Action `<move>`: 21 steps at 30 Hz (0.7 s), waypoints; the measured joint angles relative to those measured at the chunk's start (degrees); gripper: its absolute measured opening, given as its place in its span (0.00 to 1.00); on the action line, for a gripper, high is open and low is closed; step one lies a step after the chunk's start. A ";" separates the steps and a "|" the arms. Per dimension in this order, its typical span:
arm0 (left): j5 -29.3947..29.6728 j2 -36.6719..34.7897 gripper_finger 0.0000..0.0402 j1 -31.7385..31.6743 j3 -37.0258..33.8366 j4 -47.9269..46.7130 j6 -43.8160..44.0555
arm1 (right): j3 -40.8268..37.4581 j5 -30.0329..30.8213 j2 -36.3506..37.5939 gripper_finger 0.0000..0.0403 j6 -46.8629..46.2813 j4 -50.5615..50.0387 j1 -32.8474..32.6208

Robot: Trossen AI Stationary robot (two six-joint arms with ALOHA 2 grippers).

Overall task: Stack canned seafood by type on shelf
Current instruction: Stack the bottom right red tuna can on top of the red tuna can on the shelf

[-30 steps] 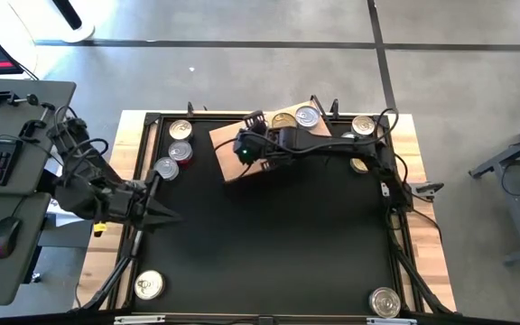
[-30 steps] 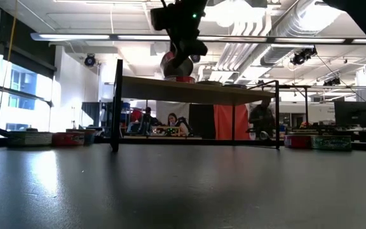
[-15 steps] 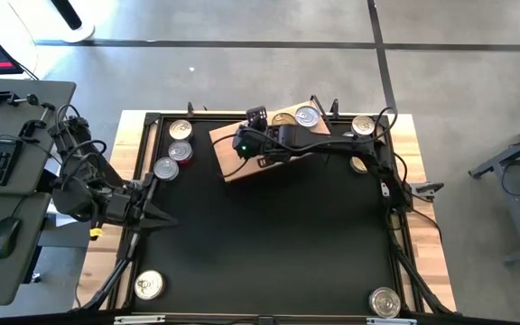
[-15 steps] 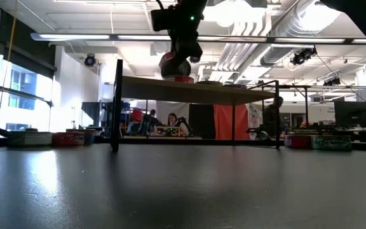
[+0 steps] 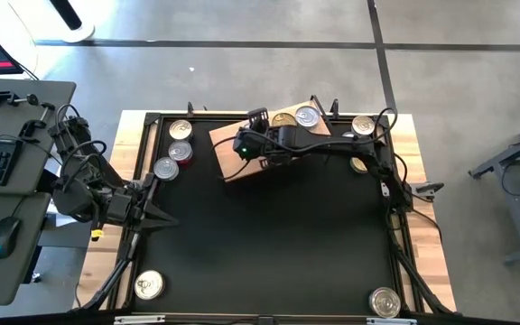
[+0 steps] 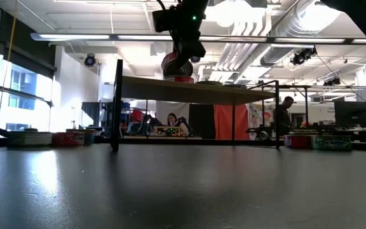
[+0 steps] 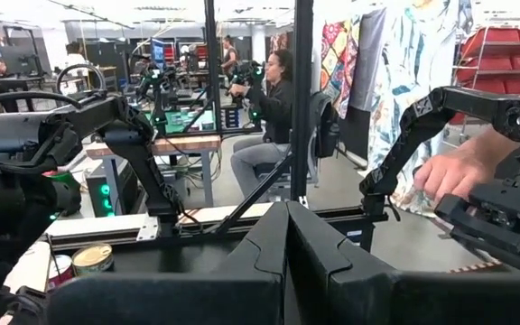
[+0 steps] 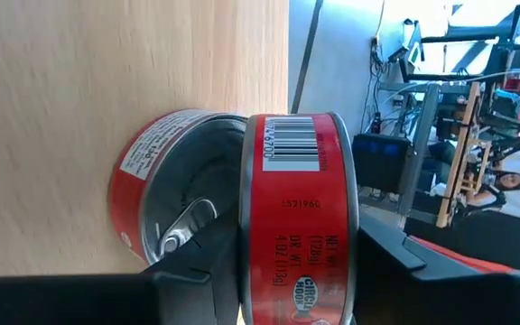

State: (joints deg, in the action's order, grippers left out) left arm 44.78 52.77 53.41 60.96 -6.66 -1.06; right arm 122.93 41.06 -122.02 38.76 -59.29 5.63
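A red can (image 8: 301,208) is held between the fingers of the right gripper (image 5: 253,152), partly closed on it, over the left part of the wooden shelf (image 5: 227,143). It sits on a second red can (image 8: 174,194) that stands on the shelf. Other cans (image 5: 307,116) stand at the shelf's right end. The left gripper (image 5: 171,215), fully closed and empty, waits near the table's left edge.

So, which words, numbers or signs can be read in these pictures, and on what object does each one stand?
"1521960": side of the held red can, below its barcode.
"4 OZ (113g)": same side, lower.
"CHICKEN": round logo near the right gripper; the rest is cut off.
White print on the second red can on the shelf: too blurred.
Other views: nothing readable.
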 joint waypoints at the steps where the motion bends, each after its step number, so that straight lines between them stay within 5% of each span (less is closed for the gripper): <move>1: 0.01 0.00 0.00 0.00 0.00 0.00 0.32 | 0.00 -0.73 0.02 0.36 0.05 0.05 0.00; 11: -0.01 0.04 0.00 0.00 0.01 -0.99 0.42 | 0.11 -6.38 0.24 0.36 0.66 -0.45 -0.15; 21: -0.01 0.04 0.00 -0.02 0.01 -2.30 0.99 | 0.11 -3.30 0.26 0.36 -4.26 -1.09 -0.04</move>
State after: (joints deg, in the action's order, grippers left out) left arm 44.77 52.82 53.39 60.97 -8.95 -0.08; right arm 123.04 37.76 -121.75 34.50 -60.38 5.58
